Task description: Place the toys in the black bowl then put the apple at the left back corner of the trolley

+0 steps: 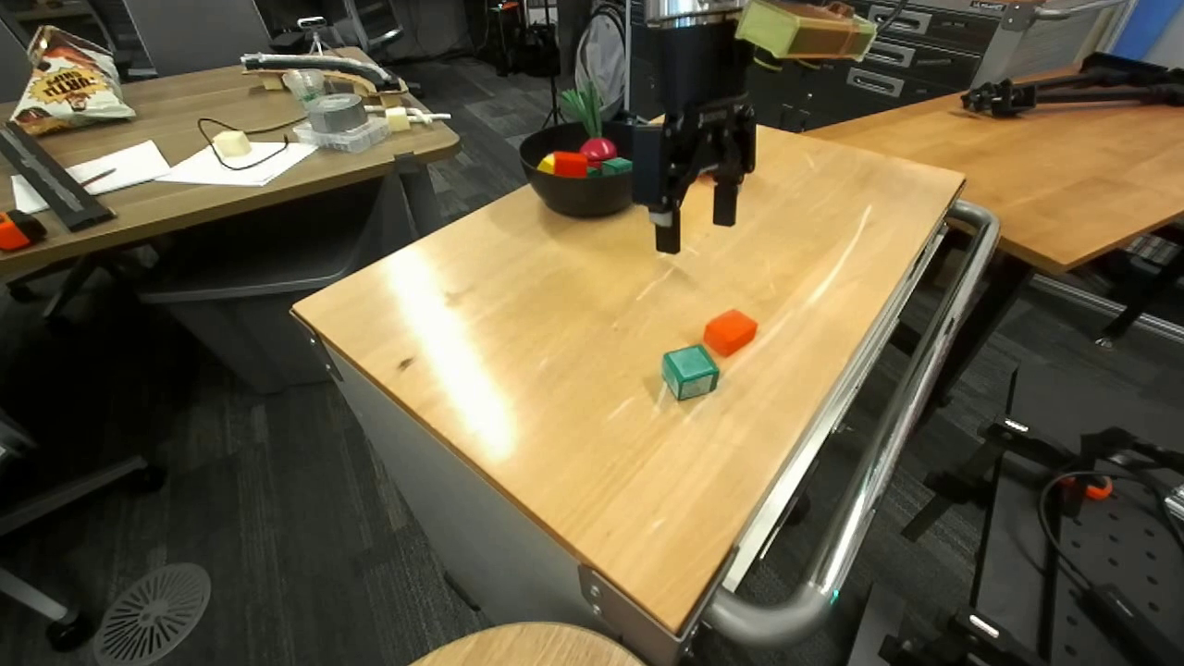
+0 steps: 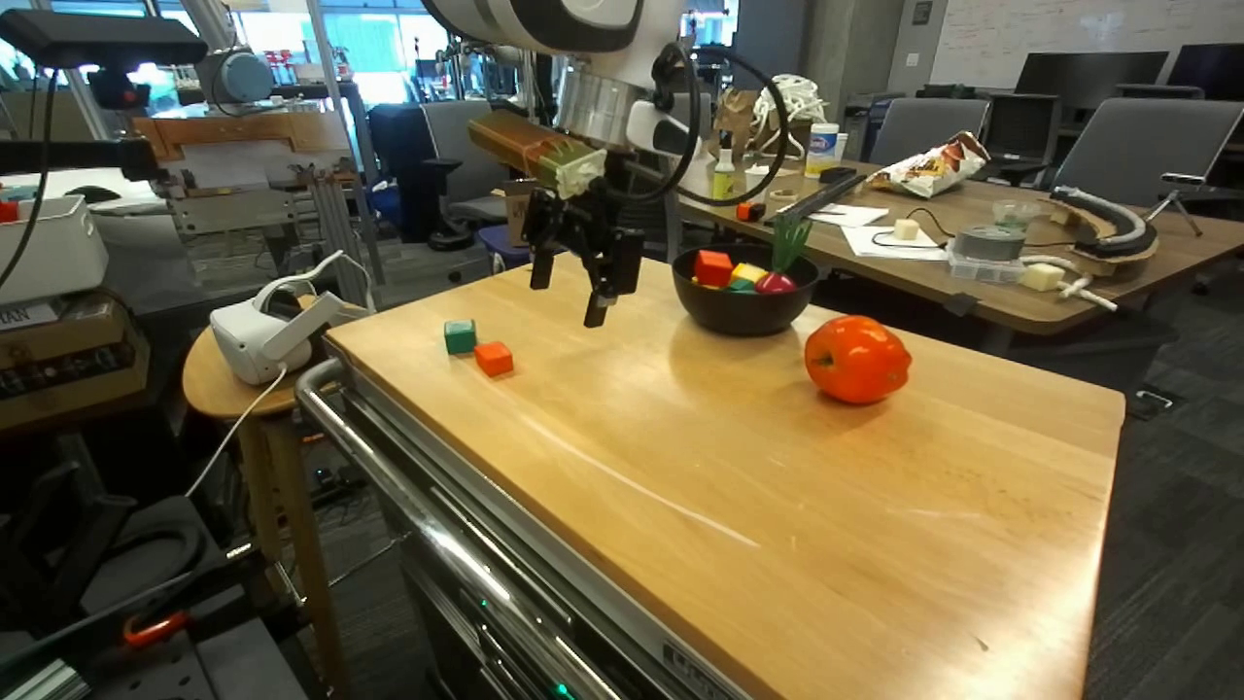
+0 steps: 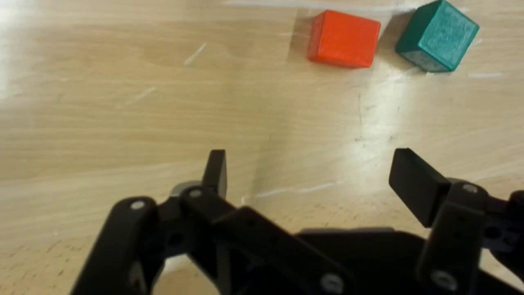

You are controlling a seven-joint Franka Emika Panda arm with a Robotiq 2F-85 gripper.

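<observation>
Your gripper [image 1: 696,227]: jaws wide apart, nothing held. Orange block [image 2: 494,360] and teal block [image 2: 460,337] well apart from black bowl [image 2: 743,313]; probably light, stiff: pinch opposite flat faces. Apple [image 2: 857,360] near black bowl, likely slick, heavier: grasp round middle.

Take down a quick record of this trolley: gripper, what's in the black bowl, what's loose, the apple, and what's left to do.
Gripper: open and empty, above the trolley
In the black bowl: red block, yellow block, green block, dark red fruit-shaped toy; full count unclear
Loose on the trolley: teal block, red-orange block, close together but apart
Apple: on the trolley, near the bowl
Left to do: seemingly, put both loose blocks in the bowl, then place the apple
</observation>
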